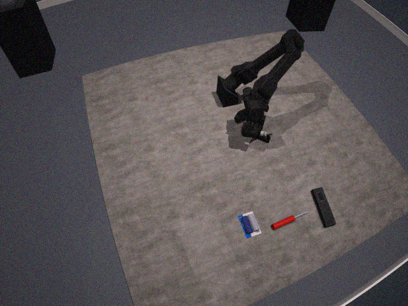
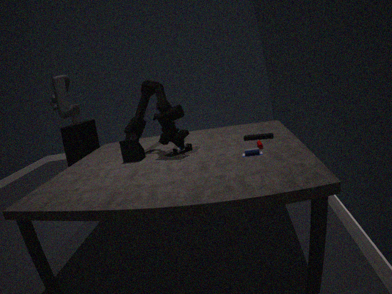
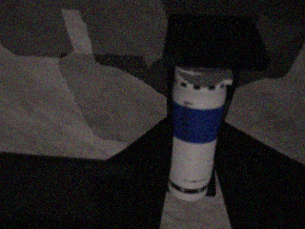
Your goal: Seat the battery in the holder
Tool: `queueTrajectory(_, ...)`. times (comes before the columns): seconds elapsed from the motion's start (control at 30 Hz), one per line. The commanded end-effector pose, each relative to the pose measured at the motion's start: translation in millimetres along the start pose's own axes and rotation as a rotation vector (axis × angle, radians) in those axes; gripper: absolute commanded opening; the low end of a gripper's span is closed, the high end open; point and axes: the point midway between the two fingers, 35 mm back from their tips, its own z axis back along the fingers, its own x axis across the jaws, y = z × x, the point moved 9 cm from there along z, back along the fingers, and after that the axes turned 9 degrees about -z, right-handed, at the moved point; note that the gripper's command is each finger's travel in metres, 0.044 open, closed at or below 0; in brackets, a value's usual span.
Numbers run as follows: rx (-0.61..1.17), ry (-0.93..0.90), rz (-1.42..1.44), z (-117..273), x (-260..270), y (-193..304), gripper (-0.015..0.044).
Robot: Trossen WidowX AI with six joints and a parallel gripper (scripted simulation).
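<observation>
The battery (image 1: 263, 133) (image 3: 195, 159), a white cylinder with a blue band, is between the fingers of my gripper (image 1: 262, 134) (image 2: 180, 147) (image 3: 192, 127), which is shut on it. The black holder (image 1: 267, 139) (image 2: 188, 147) (image 3: 216, 40) is low at the table, right at the fingertips. In the wrist view the holder's dark end block overlaps the battery's far end, whose grey rim shows just below it. A small dark piece shows beside the near end. The spring and the battery's seating depth are hidden; I cannot tell whether the far end is under the lip.
On the table (image 1: 158, 164) (image 2: 142, 190) lie a blue-and-white pack (image 1: 259, 233) with a blue and a grey cylinder, a red screwdriver (image 1: 282, 222) (image 2: 259, 144), and a black remote (image 1: 323, 207) (image 2: 258, 136). They are well away from the gripper. The arm's shadow surrounds the holder.
</observation>
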Motion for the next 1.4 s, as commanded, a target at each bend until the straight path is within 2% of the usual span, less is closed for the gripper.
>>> queueTrajectory(0.0,-0.066,-0.018,-0.001,-2.9,0.3,4.0,0.0068)
queueTrajectory(0.93,-0.333,-0.048,0.020,-15.5,-8.5,34.8,0.0068)
queueTrajectory(1.37,-0.348,-0.053,0.022,-19.0,-10.6,43.1,0.0068)
